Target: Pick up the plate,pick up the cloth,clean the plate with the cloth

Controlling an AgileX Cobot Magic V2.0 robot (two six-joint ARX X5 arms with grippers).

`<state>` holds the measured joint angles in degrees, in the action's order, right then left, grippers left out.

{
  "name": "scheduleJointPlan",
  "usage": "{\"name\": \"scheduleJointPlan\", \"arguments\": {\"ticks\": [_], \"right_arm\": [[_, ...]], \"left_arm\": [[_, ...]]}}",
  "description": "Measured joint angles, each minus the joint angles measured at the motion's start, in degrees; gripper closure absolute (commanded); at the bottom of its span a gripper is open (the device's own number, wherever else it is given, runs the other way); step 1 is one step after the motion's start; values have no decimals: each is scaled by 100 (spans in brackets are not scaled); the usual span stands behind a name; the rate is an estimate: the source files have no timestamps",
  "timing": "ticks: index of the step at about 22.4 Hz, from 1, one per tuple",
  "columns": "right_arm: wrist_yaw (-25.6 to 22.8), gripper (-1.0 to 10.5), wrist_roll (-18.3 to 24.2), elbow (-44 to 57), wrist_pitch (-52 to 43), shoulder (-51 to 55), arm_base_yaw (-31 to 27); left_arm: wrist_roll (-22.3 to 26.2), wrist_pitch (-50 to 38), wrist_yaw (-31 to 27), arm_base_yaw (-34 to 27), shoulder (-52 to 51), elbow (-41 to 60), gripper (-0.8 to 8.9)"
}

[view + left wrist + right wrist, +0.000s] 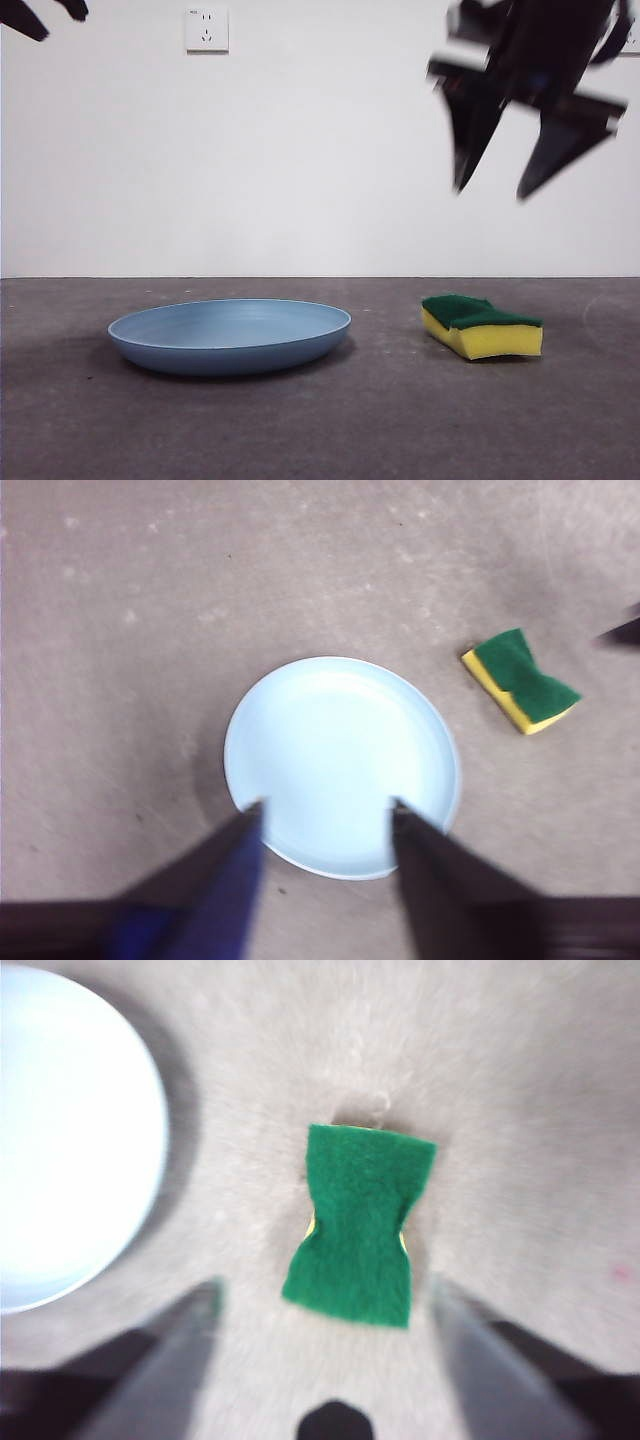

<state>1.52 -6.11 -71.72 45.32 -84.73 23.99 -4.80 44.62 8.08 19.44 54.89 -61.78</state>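
Observation:
The light-blue plate (230, 335) lies flat on the grey table, left of centre; it also shows in the left wrist view (342, 765) and at the edge of the right wrist view (60, 1150). The cloth, a yellow sponge with a green top (482, 326), lies to the plate's right, apart from it; it shows in the left wrist view (520, 679) and the right wrist view (358, 1223). My right gripper (505, 185) hangs open high above the sponge (325, 1295). My left gripper (325, 810) is open high above the plate; only black tips (45, 15) show at the front view's top left.
The grey table (320, 430) runs back to a white wall with a socket (206, 29). Nothing else stands on the table.

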Motion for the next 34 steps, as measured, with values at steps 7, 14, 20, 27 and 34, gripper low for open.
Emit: {"name": "scheduleJointPlan", "arguments": {"ticks": [7, 14, 20, 27, 34], "right_arm": [[-24, 963, 28, 0, 31, 1620, 17], [-625, 963, 98, 643, -817, 3244, 426], [-1156, 963, 98, 2339, -1679, 4395, 568], [-1222, 963, 11, 3136, -1967, 4837, 568], [-1222, 963, -251, 3136, -1989, 4798, 568]], "left_arm": [[254, -264, -597, 0, 48, 0, 822], [575, -800, -710, 203, -570, 28, 822], [586, -1910, -905, 376, -1250, 1102, 822], [564, -3082, -1064, 511, -2109, 2802, 822], [321, -2516, -1069, 522, -2212, 3021, 815]]}}
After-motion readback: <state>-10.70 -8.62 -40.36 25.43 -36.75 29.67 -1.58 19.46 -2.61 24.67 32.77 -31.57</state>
